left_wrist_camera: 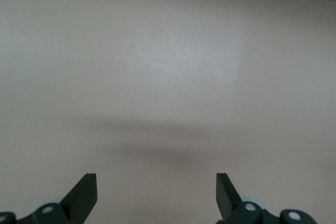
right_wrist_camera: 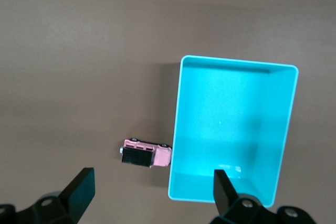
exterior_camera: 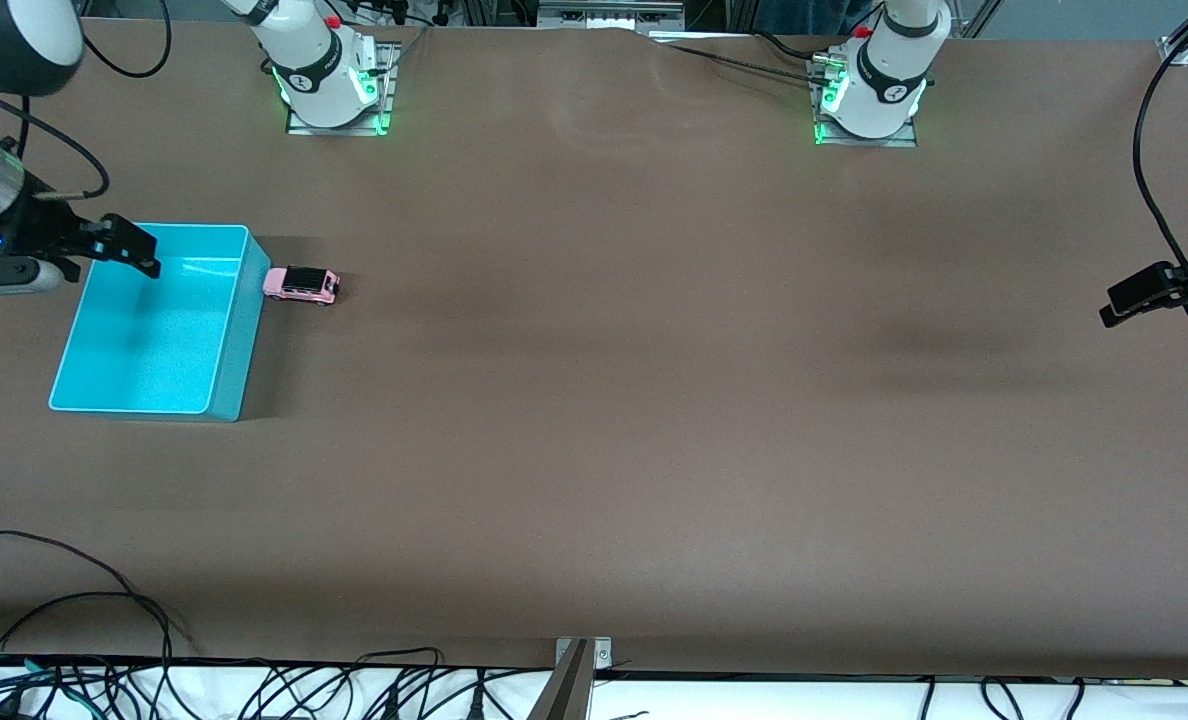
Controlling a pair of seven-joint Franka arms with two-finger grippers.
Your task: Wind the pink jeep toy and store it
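Note:
The pink jeep toy (exterior_camera: 301,284) stands on the brown table, its nose touching the outer wall of the turquoise bin (exterior_camera: 154,340), on the side toward the left arm's end. It also shows in the right wrist view (right_wrist_camera: 146,154), next to the bin (right_wrist_camera: 231,124), which is empty. My right gripper (exterior_camera: 129,248) is open and empty, up over the bin's corner farthest from the front camera; its open jaws show in the right wrist view (right_wrist_camera: 152,192). My left gripper (exterior_camera: 1139,297) is open and empty, waiting over the table's left-arm end; the left wrist view (left_wrist_camera: 156,195) shows only bare table.
The arm bases (exterior_camera: 329,75) (exterior_camera: 874,85) stand along the table edge farthest from the front camera. Loose black cables (exterior_camera: 254,685) and a metal bracket (exterior_camera: 579,665) lie along the edge nearest the front camera. A black round joint cover is part of the right arm.

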